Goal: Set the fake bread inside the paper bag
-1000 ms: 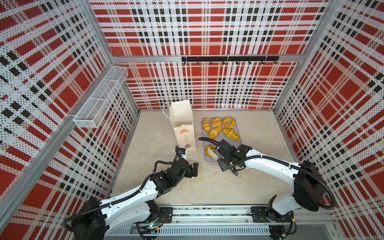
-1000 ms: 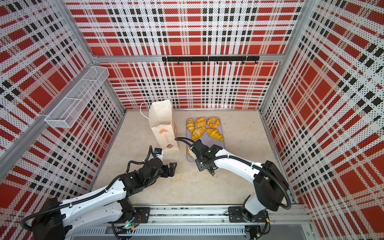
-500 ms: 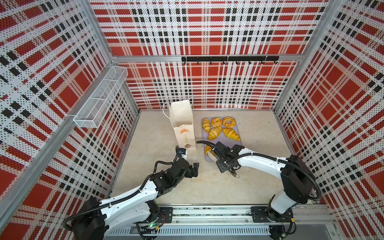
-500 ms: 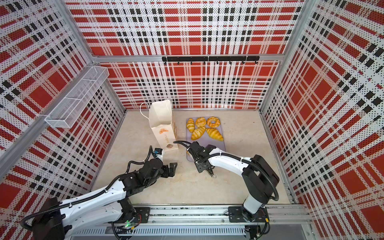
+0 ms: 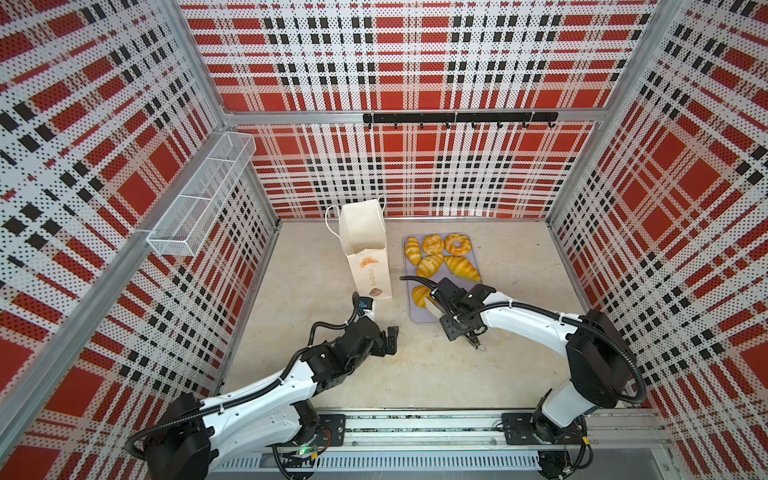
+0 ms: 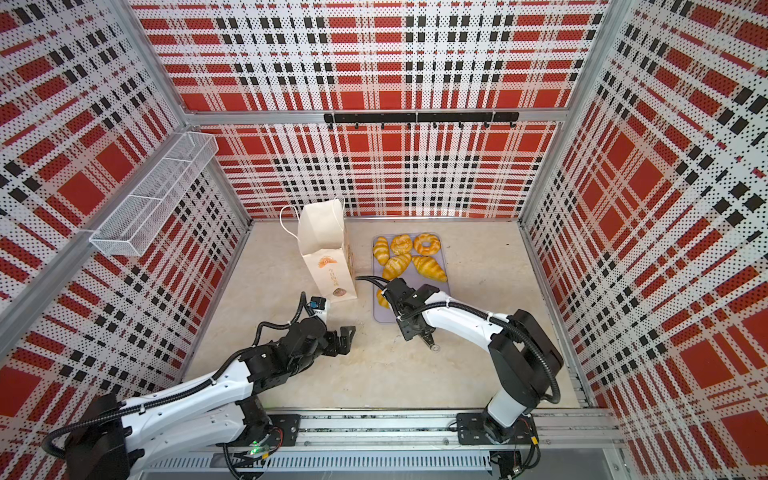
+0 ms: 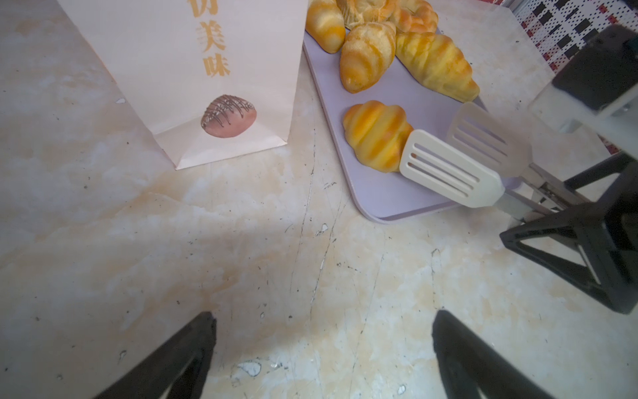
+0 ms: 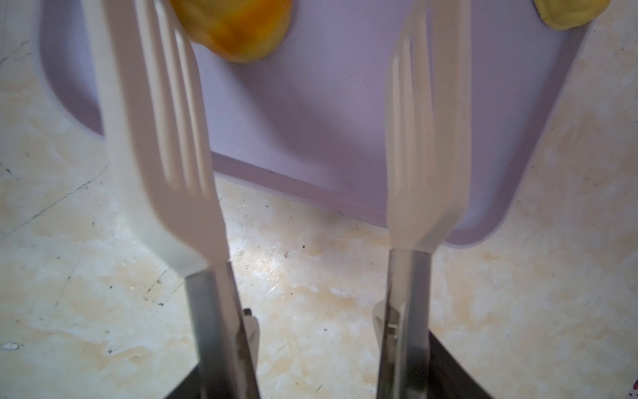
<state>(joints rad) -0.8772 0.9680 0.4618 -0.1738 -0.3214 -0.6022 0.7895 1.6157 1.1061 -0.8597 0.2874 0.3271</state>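
Observation:
Several golden pieces of fake bread [image 5: 432, 264] [image 6: 397, 266] lie on a lilac tray [image 5: 419, 318]. The nearest croissant [image 5: 422, 295] [image 7: 376, 133] [image 8: 238, 27] sits alone at the tray's near end. My right gripper [image 5: 455, 320] [image 6: 409, 322] [image 8: 317, 376] is shut on the metal arms of white slotted tongs [image 7: 448, 169] [image 8: 155, 121]. The tongs' blades stand apart, empty, one of them beside that croissant. The paper bag [image 5: 365, 253] [image 6: 326, 257] [image 7: 193, 69] stands upright left of the tray. My left gripper [image 5: 390, 340] [image 6: 347, 338] [image 7: 322, 316] hangs open over bare floor in front of the bag.
A white wire-mesh basket [image 5: 199, 199] hangs on the left wall and a black hook rail [image 5: 457, 118] on the back wall. Plaid walls close in three sides. The marbled floor [image 5: 415, 374] lies between both arms.
My right gripper has shifted a little to the right, bringing the tongs from over the nearest croissant to beside it. The left arm has not moved.

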